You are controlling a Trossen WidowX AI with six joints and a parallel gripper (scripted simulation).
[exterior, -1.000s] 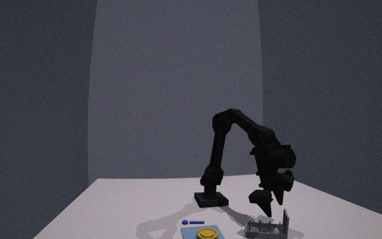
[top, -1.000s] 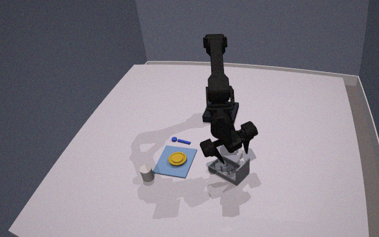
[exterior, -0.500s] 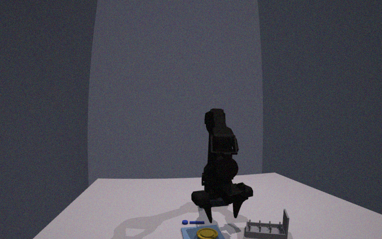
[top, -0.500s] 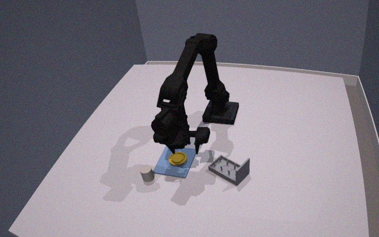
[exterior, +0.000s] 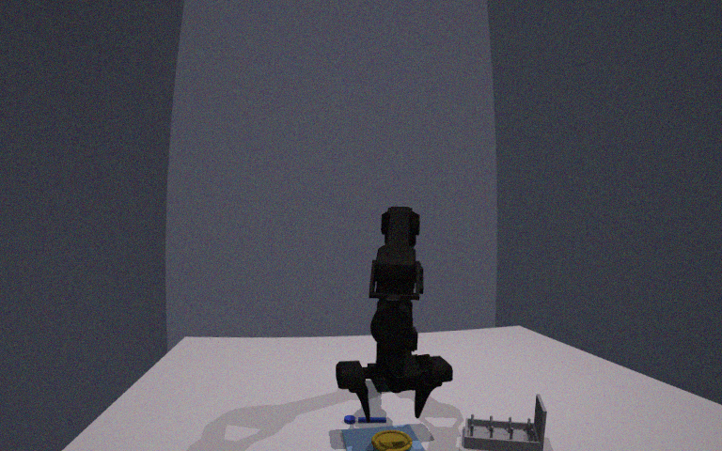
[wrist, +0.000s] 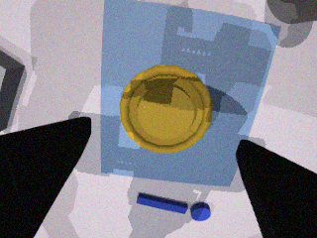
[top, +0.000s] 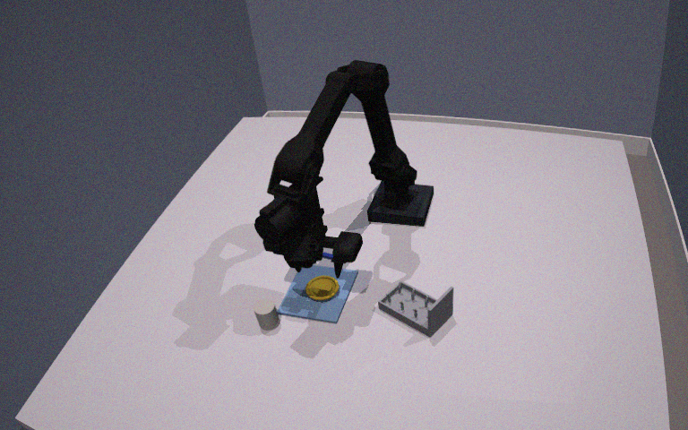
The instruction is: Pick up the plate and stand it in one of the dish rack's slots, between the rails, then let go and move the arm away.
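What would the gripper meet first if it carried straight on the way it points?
Pointing down with its fingers open, the gripper would probably meet the yellow plate or the blue mat under it; depth is unclear, so which comes first is uncertain.

Plate (top: 322,288) (exterior: 391,441) (wrist: 165,109): round, yellow, raised rim, lying flat on blue mat (top: 331,313) (exterior: 356,437) (wrist: 113,59). Rack (top: 441,310) (exterior: 540,420) (wrist: 14,84): gray, low-walled, short upright pegs, taller panel at one end; standing level, apart from plate.
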